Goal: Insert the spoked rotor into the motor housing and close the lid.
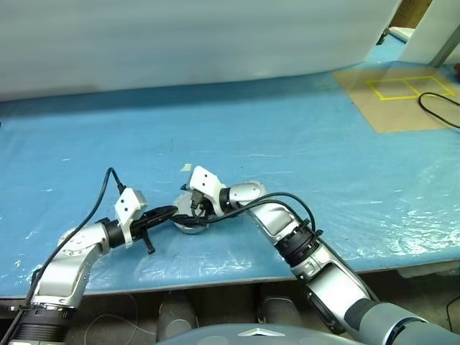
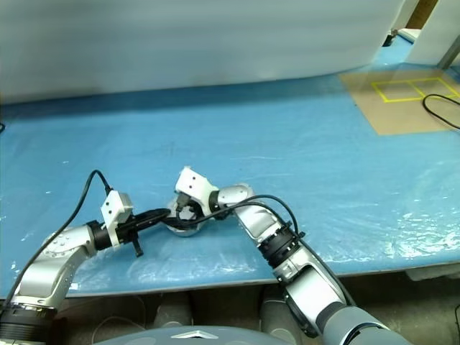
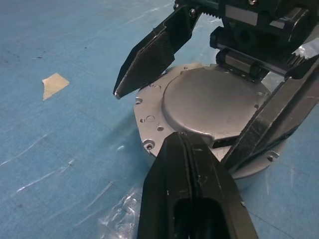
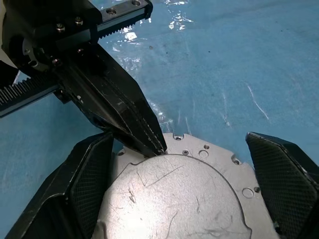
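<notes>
Seen close from the wrists: lid [image 4: 174, 199] on motor housing [image 3: 149, 117], left gripper [image 4: 149, 142] pinched together at its edge, right gripper [image 3: 199, 104] spread wide astride it.

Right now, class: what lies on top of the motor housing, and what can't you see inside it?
The lid lies flat on the motor housing, covering its opening. Whatever sits inside is hidden beneath it.

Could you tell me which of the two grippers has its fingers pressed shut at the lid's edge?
The left gripper: its fingers meet in one point touching the lid, while the right gripper stands spread wide across it.
</notes>
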Controlling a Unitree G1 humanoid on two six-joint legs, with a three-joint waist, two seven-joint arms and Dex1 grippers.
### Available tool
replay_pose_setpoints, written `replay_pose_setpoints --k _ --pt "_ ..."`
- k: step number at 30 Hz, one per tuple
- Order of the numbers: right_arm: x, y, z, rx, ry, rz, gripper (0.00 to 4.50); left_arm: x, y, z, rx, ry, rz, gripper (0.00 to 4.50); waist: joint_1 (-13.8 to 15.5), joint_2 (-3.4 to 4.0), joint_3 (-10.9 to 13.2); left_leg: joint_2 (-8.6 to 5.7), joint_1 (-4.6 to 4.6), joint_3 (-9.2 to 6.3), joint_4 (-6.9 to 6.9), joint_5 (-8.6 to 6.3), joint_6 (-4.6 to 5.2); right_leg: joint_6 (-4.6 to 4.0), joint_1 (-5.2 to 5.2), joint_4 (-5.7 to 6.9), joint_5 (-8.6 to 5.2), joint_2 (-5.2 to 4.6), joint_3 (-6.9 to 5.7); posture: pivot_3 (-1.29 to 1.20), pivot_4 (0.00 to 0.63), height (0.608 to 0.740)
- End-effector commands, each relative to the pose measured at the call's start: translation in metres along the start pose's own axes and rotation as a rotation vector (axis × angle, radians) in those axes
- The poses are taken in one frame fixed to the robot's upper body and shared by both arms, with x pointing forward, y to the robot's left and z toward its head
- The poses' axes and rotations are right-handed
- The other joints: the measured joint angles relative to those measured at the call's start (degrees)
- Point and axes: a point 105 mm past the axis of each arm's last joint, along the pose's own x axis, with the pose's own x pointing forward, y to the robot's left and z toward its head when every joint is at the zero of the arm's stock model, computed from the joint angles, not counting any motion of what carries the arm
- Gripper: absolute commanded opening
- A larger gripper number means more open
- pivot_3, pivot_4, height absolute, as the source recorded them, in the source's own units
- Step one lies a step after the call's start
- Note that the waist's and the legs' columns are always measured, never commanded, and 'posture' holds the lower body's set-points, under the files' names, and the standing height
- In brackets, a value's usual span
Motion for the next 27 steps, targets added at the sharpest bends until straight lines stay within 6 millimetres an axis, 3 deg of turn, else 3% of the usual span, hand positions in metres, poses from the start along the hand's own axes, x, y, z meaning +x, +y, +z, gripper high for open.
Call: replay_pose_setpoints --k 1,7,17,27 --pt "-0.006 -0.008 -0.003 0.15 -0.025 -0.013 4.44 0.006 -0.016 -0.015 -0.019 0.06 -0.089 0.0 0.0 -0.02 0.0 0.02 -0.03 -0.01 -0.01 0.0 0.0 0.0 -0.01 0.0 0.0 0.0 0.0 0.0 0.15 0.74" --pt "-0.021 0.0 0.015 0.252 -0.114 0.105 4.44 0.006 -0.014 -0.016 0.011 0.073 -0.093 0.0 0.0 -0.05 0.0 0.04 -0.05 -0.01 -0.05 0.0 -0.01 0.03 -0.03 -0.03 -0.02 0.0 0.0 0.0 0.15 0.74" --pt "-0.034 0.007 0.002 0.212 -0.041 0.161 4.44 0.007 -0.011 -0.012 0.022 0.065 -0.102 0.0 -0.1 -0.08 0.1 0.08 -0.06 0.0 -0.17 0.01 -0.02 0.05 -0.12 -0.02 -0.02 0.02 -0.04 0.0 0.15 0.74" --pt "-0.044 -0.011 -0.001 0.535 -0.034 0.117 4.44 0.01 -0.014 -0.006 0.035 0.041 -0.125 0.0 0.0 -0.08 0.1 0.06 -0.07 0.0 -0.16 0.02 -0.02 0.04 -0.12 -0.02 -0.02 0.03 -0.04 0.0 0.15 0.74"
